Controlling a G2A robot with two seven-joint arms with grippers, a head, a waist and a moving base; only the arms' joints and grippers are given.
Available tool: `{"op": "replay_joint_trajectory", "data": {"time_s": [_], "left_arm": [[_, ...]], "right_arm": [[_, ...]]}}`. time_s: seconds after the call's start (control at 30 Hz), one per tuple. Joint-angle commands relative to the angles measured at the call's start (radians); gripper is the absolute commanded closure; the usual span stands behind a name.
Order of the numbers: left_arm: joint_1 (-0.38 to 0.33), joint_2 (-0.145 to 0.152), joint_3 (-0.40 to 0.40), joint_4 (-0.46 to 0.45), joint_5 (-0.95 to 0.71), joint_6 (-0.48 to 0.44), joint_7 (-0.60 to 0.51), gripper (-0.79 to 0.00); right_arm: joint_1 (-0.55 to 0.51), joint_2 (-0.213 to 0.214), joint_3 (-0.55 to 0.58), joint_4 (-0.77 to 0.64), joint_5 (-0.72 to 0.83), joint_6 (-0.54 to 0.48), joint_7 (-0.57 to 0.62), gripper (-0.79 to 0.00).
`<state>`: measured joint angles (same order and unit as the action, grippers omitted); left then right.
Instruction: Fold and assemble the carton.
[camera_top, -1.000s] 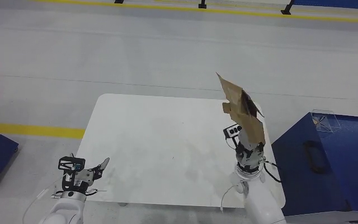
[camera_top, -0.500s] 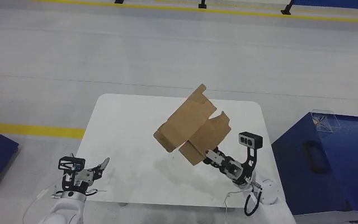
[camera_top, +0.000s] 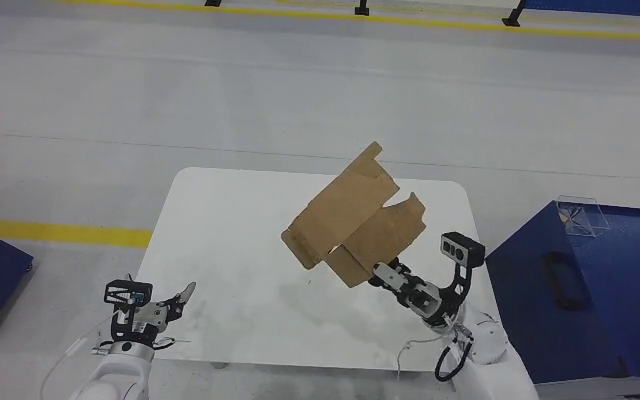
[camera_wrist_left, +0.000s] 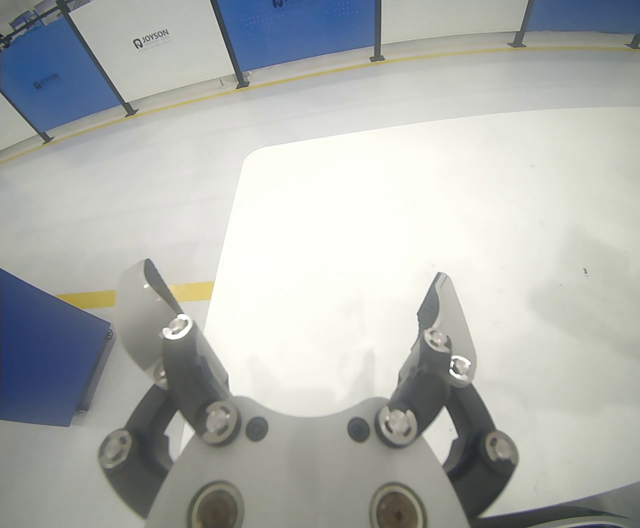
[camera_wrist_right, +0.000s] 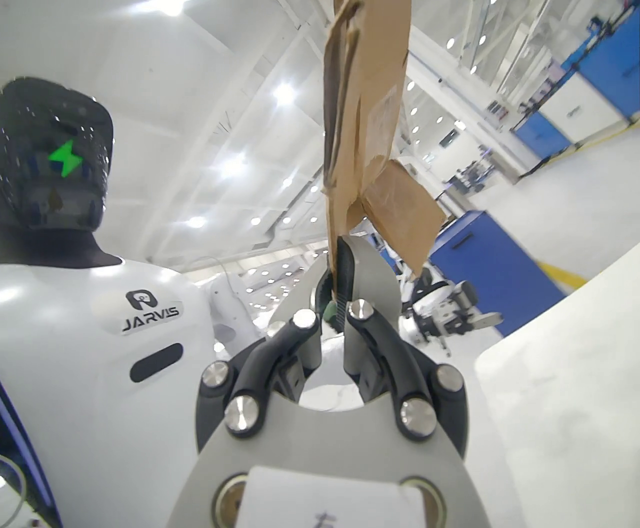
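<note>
You have a white, round-cornered table standing on a pale grey floor. Just off its right edge is a blue box-shaped cabinet with a clear plastic tray on its far corner. A yellow floor stripe runs up to the table's left side. Blue and white partition panels on black stands line the far end.
</note>
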<state>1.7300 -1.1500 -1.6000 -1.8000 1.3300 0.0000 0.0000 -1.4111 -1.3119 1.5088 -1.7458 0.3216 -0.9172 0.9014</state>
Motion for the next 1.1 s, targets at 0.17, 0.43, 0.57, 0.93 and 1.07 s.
{"op": "replay_joint_trajectory", "data": {"time_s": [0.17, 0.43, 0.57, 0.93, 1.07], "left_arm": [[0.000, 0.000, 0.000, 0.000, 0.000, 0.000, 0.000, -0.785], [0.000, 0.000, 0.000, 0.000, 0.000, 0.000, 0.000, -0.785], [0.000, 0.000, 0.000, 0.000, 0.000, 0.000, 0.000, -0.785], [0.000, 0.000, 0.000, 0.000, 0.000, 0.000, 0.000, -0.785], [0.000, 0.000, 0.000, 0.000, 0.000, 0.000, 0.000, -0.785]], "right_arm": [[-0.088, -0.021, 0.304, -0.331, -0.900, -0.090, -0.364, 0.000], [-0.235, -0.051, 0.331, -0.604, -2.024, 0.203, -1.062, 0.000], [-0.364, -0.042, 0.253, -0.604, -2.527, 0.571, -1.399, 0.000], [-0.536, -0.032, 0.083, -0.584, -3.154, 1.051, -1.491, 0.000], [-0.533, -0.031, 0.036, -0.579, -3.140, 1.024, -1.475, 0.000]]}}
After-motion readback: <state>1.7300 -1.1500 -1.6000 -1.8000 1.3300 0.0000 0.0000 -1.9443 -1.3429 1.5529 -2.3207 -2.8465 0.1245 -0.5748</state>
